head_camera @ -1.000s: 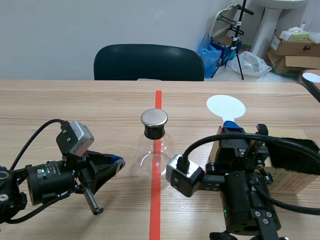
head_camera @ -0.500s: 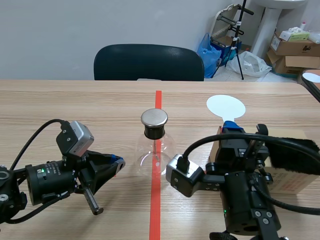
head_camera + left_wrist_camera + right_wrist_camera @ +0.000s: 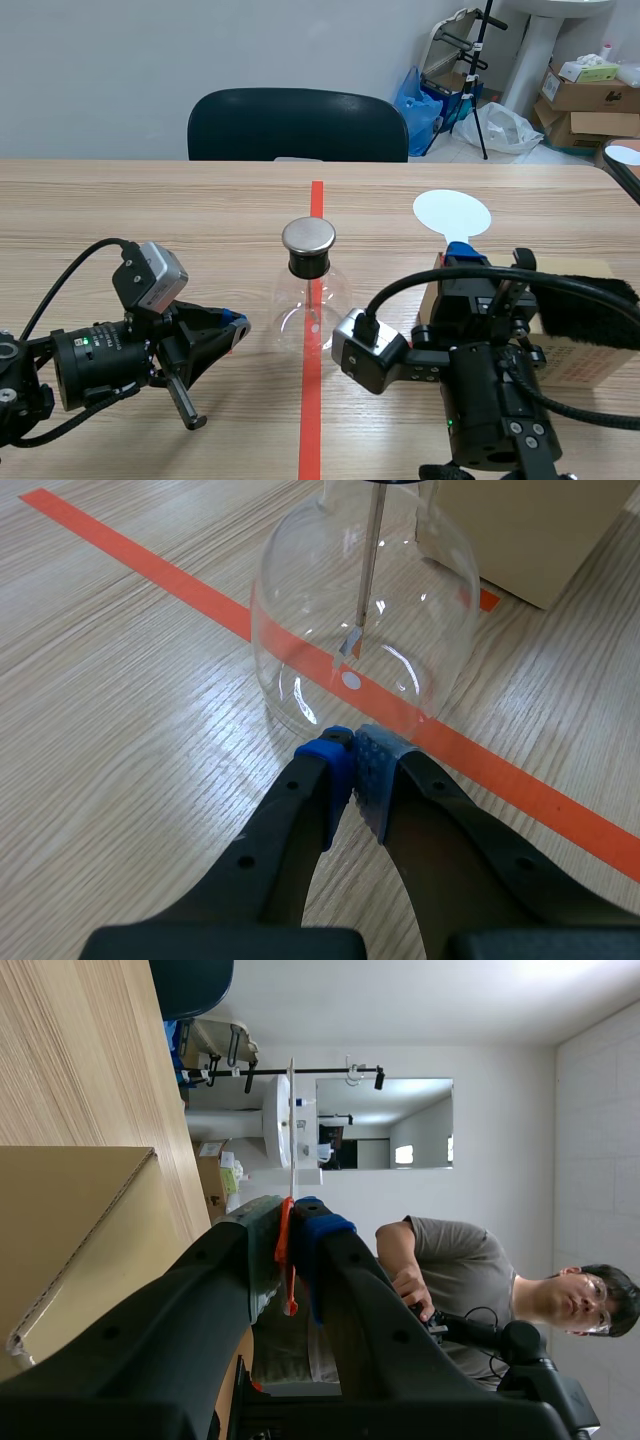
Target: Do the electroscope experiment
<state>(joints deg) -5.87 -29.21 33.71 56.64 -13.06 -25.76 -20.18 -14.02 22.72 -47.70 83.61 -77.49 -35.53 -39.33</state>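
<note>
The electroscope [image 3: 308,290] is a clear glass flask with a round metal cap [image 3: 308,236], standing on the red tape line at mid-table. In the left wrist view the flask [image 3: 300,650] is just ahead of my left gripper [image 3: 352,752], whose pads meet with nothing between them; a thin rod with a small foil leaf [image 3: 352,645] hangs inside. My left gripper [image 3: 237,325] lies low, left of the flask. My right gripper [image 3: 462,254] is shut on the handle of a white disc paddle [image 3: 452,212], right of the flask. The right wrist view shows this gripper [image 3: 288,1228] clamping the paddle [image 3: 290,1125] edge-on.
A cardboard box [image 3: 585,352] with a black furry cloth [image 3: 590,298] on top sits at the right, beside my right arm; the box [image 3: 70,1220] also shows under the right gripper. A dark chair [image 3: 298,125] stands behind the table. A person [image 3: 450,1270] is off to the side.
</note>
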